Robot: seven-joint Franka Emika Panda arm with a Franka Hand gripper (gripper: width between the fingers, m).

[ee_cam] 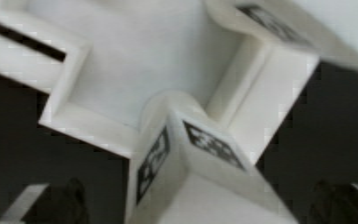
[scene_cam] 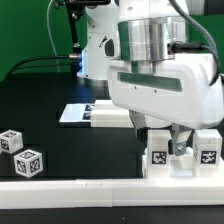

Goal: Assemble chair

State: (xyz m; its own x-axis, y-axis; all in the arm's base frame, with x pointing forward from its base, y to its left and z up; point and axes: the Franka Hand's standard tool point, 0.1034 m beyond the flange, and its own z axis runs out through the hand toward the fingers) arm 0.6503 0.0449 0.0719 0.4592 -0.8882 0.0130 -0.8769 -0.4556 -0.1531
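The white rail point(scene_cam: 100, 187) lies nearest, along the table point(scene_cam: 50, 100) edge. Just behind it, toward the exterior view's left, sit a small tagged cube point(scene_cam: 10, 141) and a second cube point(scene_cam: 30, 161), close together. Just behind the rail toward the right stands a cluster of white chair pieces point(scene_cam: 207, 150), with the end effector point(scene_cam: 178, 146) lowered among them. In the wrist view its blurred fingers point(ee_cam: 34, 203) are spread, straddling a tagged block point(ee_cam: 197, 165) with dark gaps on either side and grasping nothing. Farther behind the rail lies the marker board point(scene_cam: 80, 113).
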